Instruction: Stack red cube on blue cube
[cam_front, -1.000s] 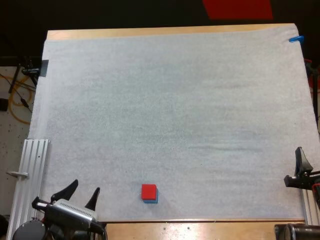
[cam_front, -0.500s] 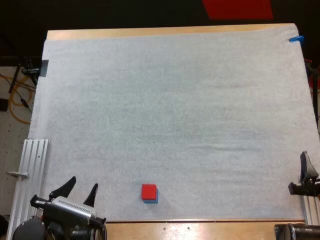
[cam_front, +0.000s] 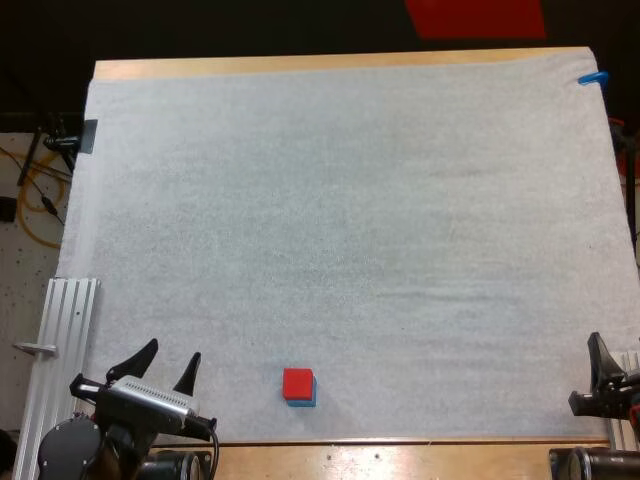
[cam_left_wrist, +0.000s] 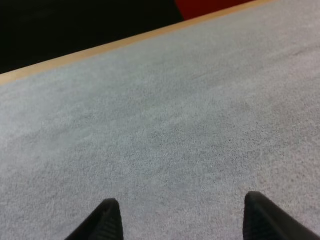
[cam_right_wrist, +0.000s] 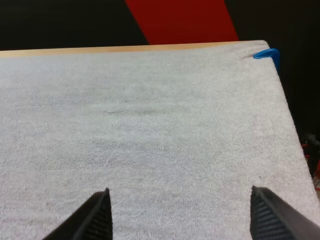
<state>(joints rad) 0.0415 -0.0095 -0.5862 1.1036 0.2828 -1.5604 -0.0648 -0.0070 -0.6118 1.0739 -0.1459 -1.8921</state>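
In the high view the red cube (cam_front: 297, 383) rests on top of the blue cube (cam_front: 306, 397), near the mat's front edge, a bit left of the middle. My left gripper (cam_front: 170, 362) is open at the front left corner, well to the left of the stack, with nothing between its fingers (cam_left_wrist: 106, 220). My right gripper (cam_front: 604, 353) is at the front right edge of the mat, far from the cubes. Its fingers (cam_right_wrist: 95, 217) stand wide apart over bare mat.
The white mat (cam_front: 340, 230) covers most of the wooden table (cam_front: 300, 64). An aluminium rail (cam_front: 55, 350) lies along the left side beside my left arm.
My right gripper has drawn back toward the front right corner. My left gripper has shifted slightly at the front left. The stacked cubes have not moved.
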